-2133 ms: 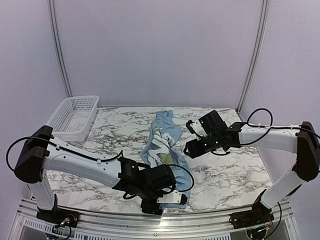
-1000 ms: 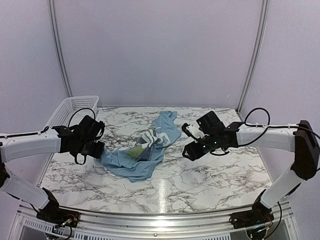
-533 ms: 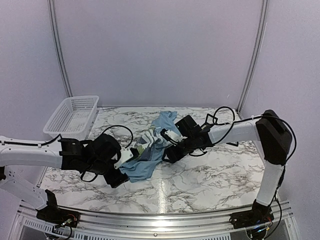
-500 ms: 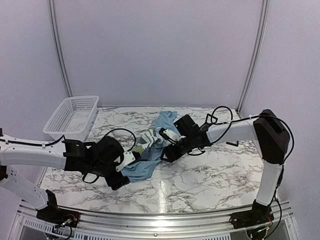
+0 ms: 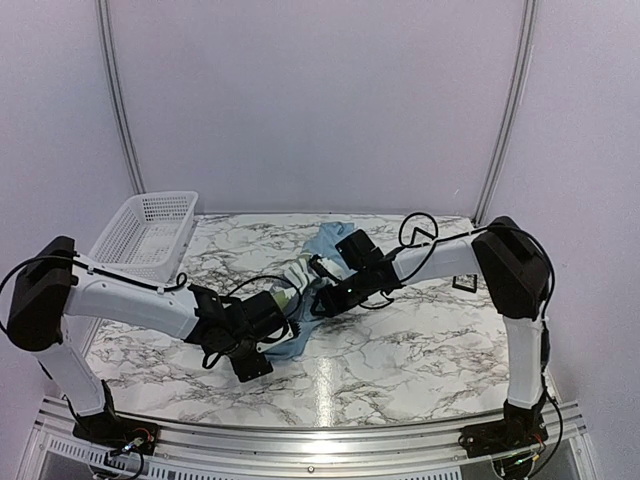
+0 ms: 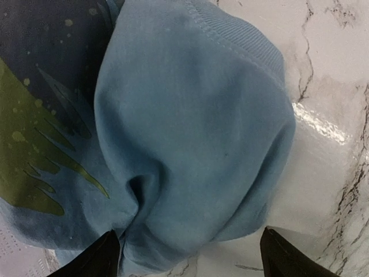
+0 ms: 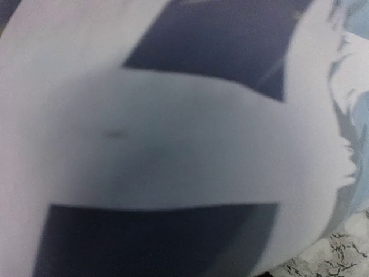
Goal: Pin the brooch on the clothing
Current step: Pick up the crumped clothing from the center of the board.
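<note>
Marble table (image 5: 400,360): left gripper (image 6: 187,257) wide open astride T-shirt (image 6: 190,115) fold.

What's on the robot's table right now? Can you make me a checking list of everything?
Surface: marble-patterned table, shiny, with a glare streak.
Job's things: light blue T-shirt bunched up mid-table; brooch not seen in any view.
Clutter: white mesh basket at the far left corner; small dark object near the right arm, too small to identify.
Grippers: left gripper open, fingertips on either side of a shirt fold; right gripper right up against the shirt's print, view blurred, jaws cannot be told.
Cables: black cables loop off both arms.
Surroundings: pale lilac walls, two metal poles, metal rail along the near edge.
</note>
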Available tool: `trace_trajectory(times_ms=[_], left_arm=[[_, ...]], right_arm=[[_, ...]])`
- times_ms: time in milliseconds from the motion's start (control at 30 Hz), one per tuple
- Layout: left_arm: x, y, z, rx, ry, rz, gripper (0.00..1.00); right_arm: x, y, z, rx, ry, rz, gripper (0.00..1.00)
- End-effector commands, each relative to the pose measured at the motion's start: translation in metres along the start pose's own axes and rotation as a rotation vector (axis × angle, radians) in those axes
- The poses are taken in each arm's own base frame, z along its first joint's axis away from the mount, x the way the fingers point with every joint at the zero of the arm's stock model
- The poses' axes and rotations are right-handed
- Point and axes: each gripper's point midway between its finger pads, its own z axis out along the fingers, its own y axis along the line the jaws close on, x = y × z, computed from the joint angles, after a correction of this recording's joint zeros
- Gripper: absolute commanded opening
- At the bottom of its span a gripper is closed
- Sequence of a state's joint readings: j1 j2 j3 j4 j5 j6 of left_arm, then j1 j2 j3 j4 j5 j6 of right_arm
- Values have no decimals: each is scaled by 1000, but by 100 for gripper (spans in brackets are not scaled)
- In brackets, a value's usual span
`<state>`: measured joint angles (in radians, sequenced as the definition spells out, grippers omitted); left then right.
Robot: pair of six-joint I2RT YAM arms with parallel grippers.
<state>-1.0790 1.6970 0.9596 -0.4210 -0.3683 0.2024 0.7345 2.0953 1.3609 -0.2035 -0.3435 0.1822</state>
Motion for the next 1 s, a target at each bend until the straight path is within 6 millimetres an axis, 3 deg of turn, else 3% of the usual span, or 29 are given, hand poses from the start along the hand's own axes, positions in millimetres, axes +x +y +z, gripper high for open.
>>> trace_trajectory(times_ms=[0, 100, 200, 300, 333, 500, 667, 833, 900, 967], left_arm=[[14, 4, 14, -42, 78, 37, 84], [11, 10, 15, -53, 71, 19, 67], [10, 21, 17, -73, 52, -30, 36], [9, 34, 17, -97, 33, -92, 5], [7, 37, 16, -109, 22, -110, 0], [-6, 50, -1, -135, -45, -196, 0], [-26, 62, -55, -81, -226, -314, 0], [-36, 50, -95, 14, -332, -334, 0], [-42, 41, -106, 62, -363, -333, 0], [-47, 33, -113, 104, -386, -334, 0]], right_arm=[[7, 7, 13, -89, 35, 56, 23], [6, 7, 10, -110, 27, 70, 0], [-9, 10, -10, -127, -19, 59, 0], [-34, 20, -47, -112, -91, 7, 0], [-39, 23, -59, -103, -110, -15, 0], [-49, 37, -115, -43, -164, -99, 0], [-47, 49, -181, 29, -222, -156, 0], [-39, 86, -247, 14, -296, -218, 0], [-33, 103, -266, 4, -319, -244, 0], [-25, 106, -273, 4, -334, -234, 0]])
